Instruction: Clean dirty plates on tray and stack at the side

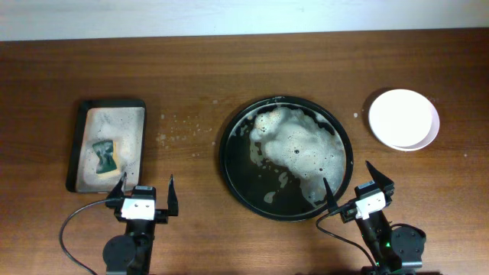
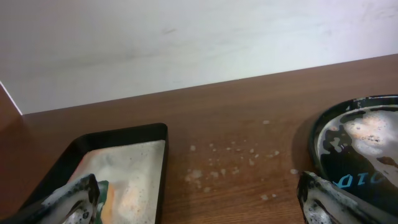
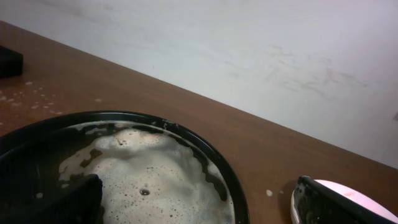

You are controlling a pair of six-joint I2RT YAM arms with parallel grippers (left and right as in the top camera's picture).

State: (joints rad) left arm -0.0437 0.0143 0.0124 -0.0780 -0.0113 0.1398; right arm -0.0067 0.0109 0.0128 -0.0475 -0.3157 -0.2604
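Observation:
The large round black tray (image 1: 225,156) sits mid-table, holding white foam (image 1: 298,149) and no visible plate. White plates (image 1: 403,118) rest on the table to its right, seemingly stacked. I cannot tell how many there are, and no orange smear shows. My left gripper (image 1: 145,195) is open and empty at the front, between the sponge tray and the black tray. My right gripper (image 1: 355,186) is open and empty at the tray's front right rim. The right wrist view shows the foamy tray (image 3: 225,173) between the open fingers and a plate edge (image 3: 348,191) behind the right one.
A small rectangular sponge tray (image 1: 79,145) with suds and a green sponge (image 1: 105,155) lies at the left; it also shows in the left wrist view (image 2: 158,134) beside the open fingers (image 2: 199,205). Foam specks (image 1: 179,134) dot the wood between the trays.

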